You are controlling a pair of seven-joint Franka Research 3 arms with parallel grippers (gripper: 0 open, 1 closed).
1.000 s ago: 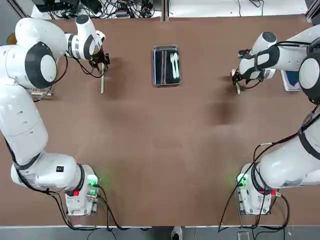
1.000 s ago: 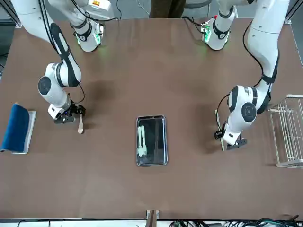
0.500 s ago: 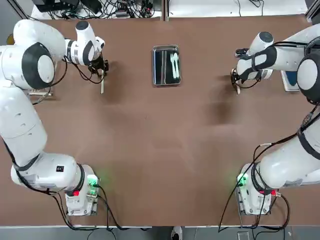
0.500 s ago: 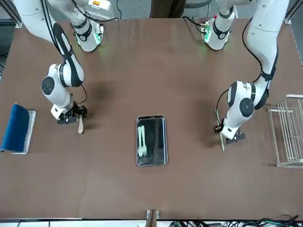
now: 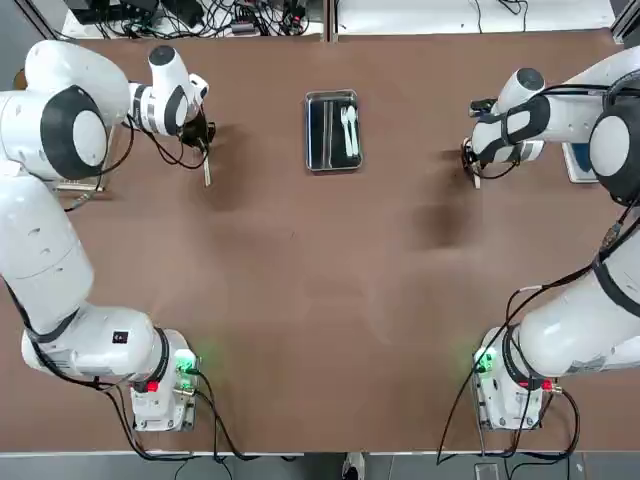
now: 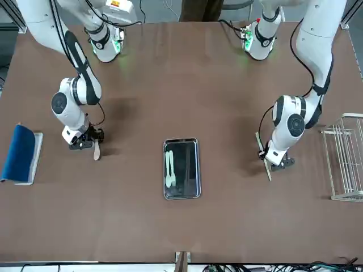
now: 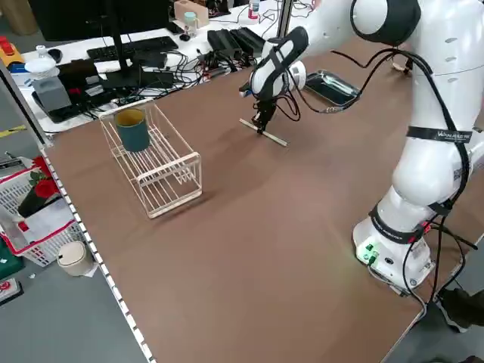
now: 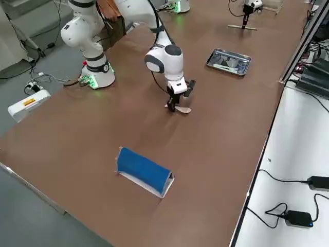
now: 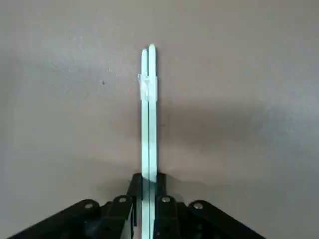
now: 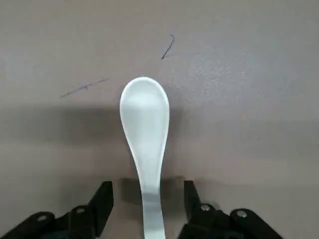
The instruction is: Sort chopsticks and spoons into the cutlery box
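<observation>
Relative to the shiny rectangular metal cutlery box (image 6: 182, 193), the left gripper (image 9: 147, 191) is well off to the robot's left, closed on the pale straight wooden chopsticks (image 9: 149, 114), while the right gripper (image 10: 148, 199), well to its right, stands open around the handle of a white oval-bowled spoon (image 10: 145, 114).

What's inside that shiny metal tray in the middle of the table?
The tray holds a white spoon and fork, side by side in one compartment. What lies beneath them is covered.
</observation>
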